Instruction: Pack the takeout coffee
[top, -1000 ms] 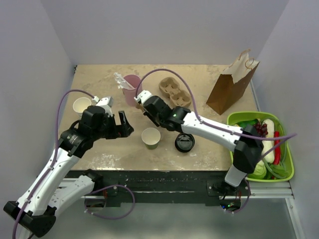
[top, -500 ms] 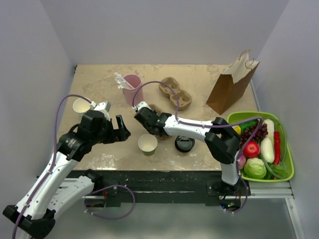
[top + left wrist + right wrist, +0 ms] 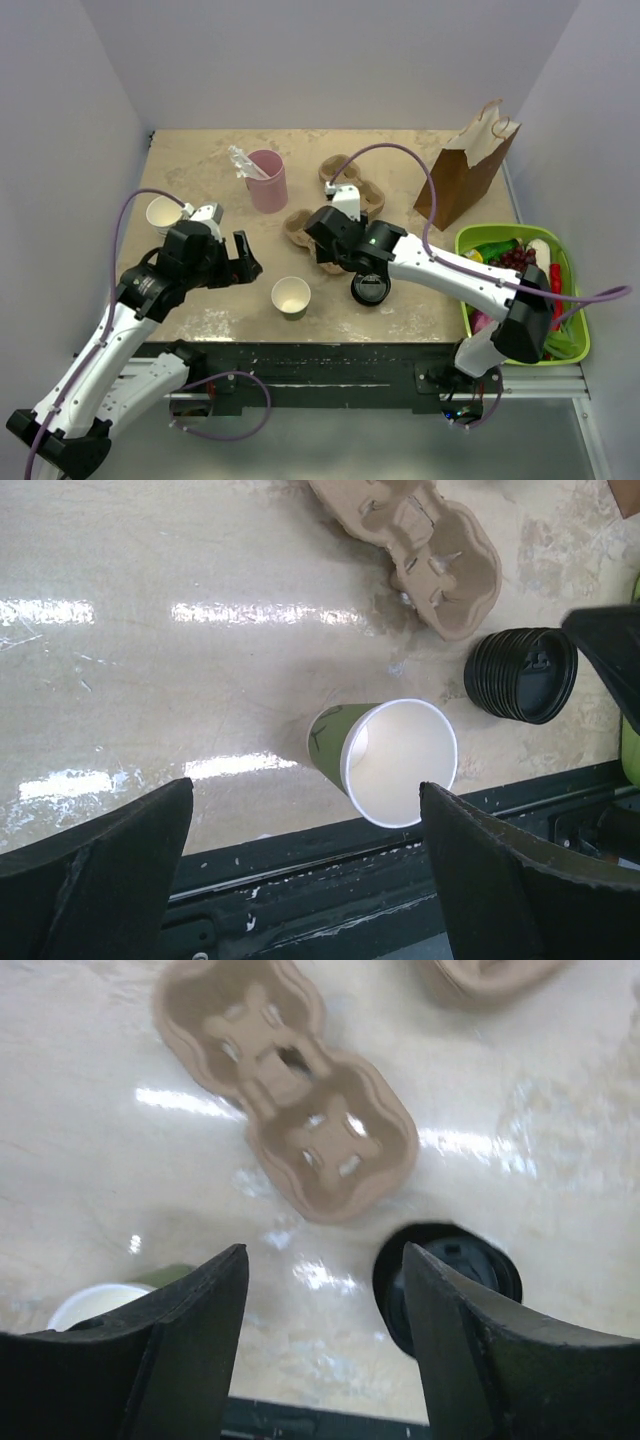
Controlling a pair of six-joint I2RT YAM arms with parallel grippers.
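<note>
Olive-green paper cup (image 3: 395, 765), lidless and seemingly empty, looks light and crushable, best pinched gently mid-wall; left gripper (image 3: 305, 810) gapes wide, right gripper (image 3: 325, 1260) parted, both empty.

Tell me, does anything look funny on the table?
The green paper cup stands very near the table's front edge with no lid on, and it looks empty. The black lids sit stacked beside it, apart.
</note>
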